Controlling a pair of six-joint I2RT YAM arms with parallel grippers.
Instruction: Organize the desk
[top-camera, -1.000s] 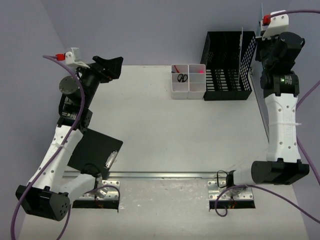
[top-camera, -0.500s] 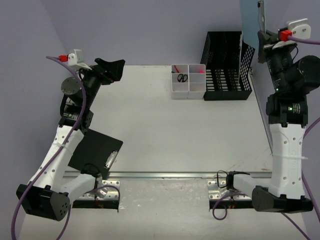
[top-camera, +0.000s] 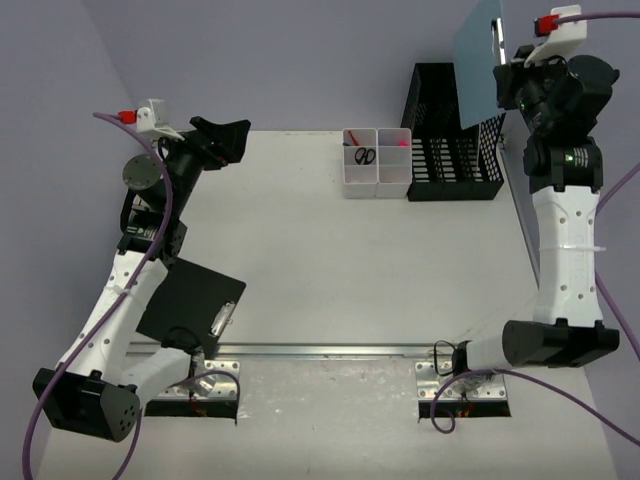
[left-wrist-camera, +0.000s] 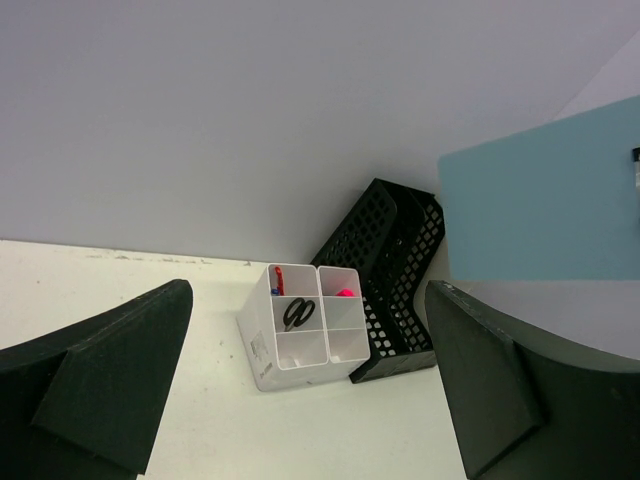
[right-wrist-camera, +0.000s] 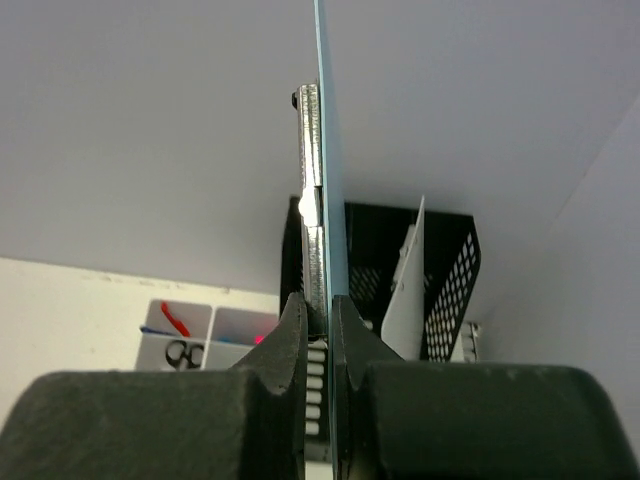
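The right gripper (right-wrist-camera: 320, 322) is clamping the near side edge of a light blue flat clipboard (top-camera: 478, 60) with a silver metal clip (right-wrist-camera: 310, 215). Its two fingers are pressing on either face of the board. The board is hanging upright in the air, above the black mesh plastic file rack (top-camera: 455, 140) and not touching it. In the right wrist view it is showing edge-on, with the clip on its left face. A white sheet (right-wrist-camera: 405, 290) is standing tilted inside the rack, in a slot to the right of the held board.

The large off-white flat desk (top-camera: 330, 260) is lying under the rack, which is sitting at the desk's far right corner. A metal rail (top-camera: 320, 350) is running along the desk edge farthest from the rack.

A small white plastic compartment bin (top-camera: 377, 165) is standing just beside the rack on its left. Black scissors (top-camera: 365, 156) are sitting in one of its cells and a pink item (left-wrist-camera: 345, 292) in another.

The left gripper (top-camera: 225, 135) is hovering well to the left of the rack with its fingers (left-wrist-camera: 110, 380) spread wide and nothing between them. A black flat clipboard (top-camera: 190, 300) is lying on the desk well apart from the rack, partly under the left arm.
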